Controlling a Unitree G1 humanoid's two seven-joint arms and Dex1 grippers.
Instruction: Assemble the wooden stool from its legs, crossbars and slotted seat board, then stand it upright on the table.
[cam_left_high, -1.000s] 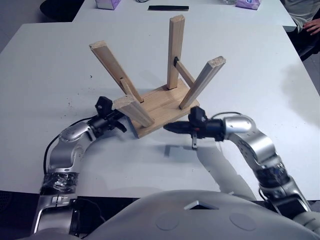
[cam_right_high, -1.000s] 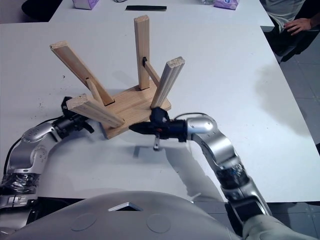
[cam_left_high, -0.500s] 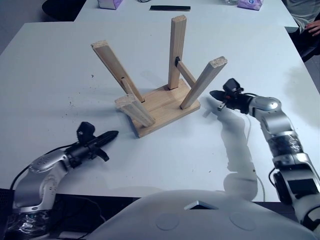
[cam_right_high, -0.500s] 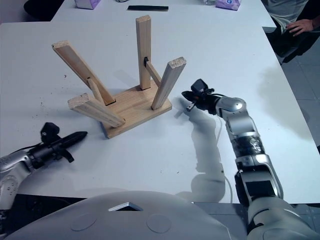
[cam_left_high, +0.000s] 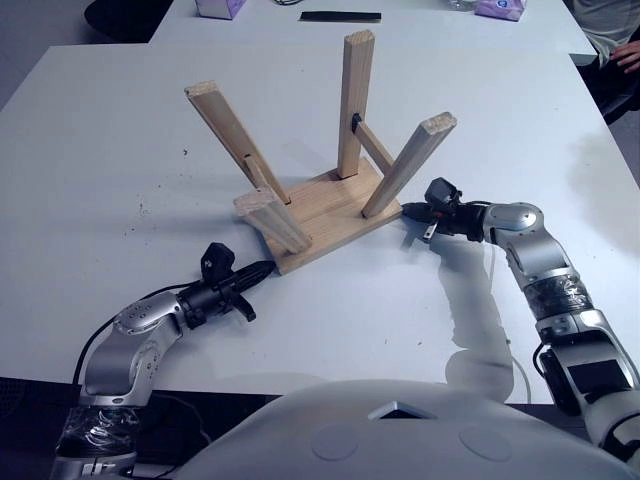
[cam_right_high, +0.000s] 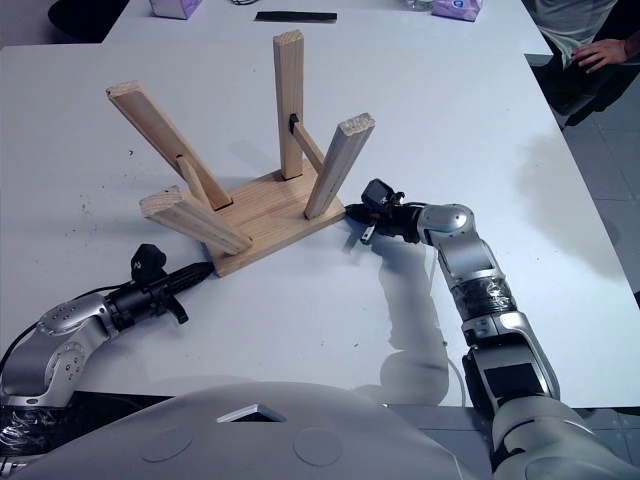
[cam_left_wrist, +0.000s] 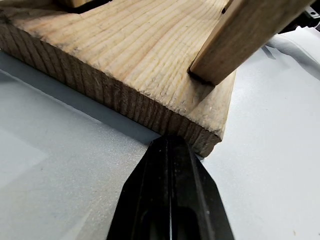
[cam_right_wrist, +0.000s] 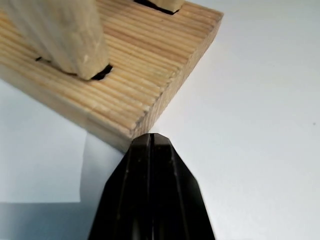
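Flanking seat board (cam_left_high: 322, 225), jaws closed.

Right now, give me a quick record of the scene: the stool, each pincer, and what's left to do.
stool: assembled, upside down
seat board: flat on the table
legs: four, pointing up
left pincer: shut, tip at the board's near corner
right pincer: shut, tip at the board's right corner
contact: cannot tell if either tip touches the wood
left to do: stand the stool upright
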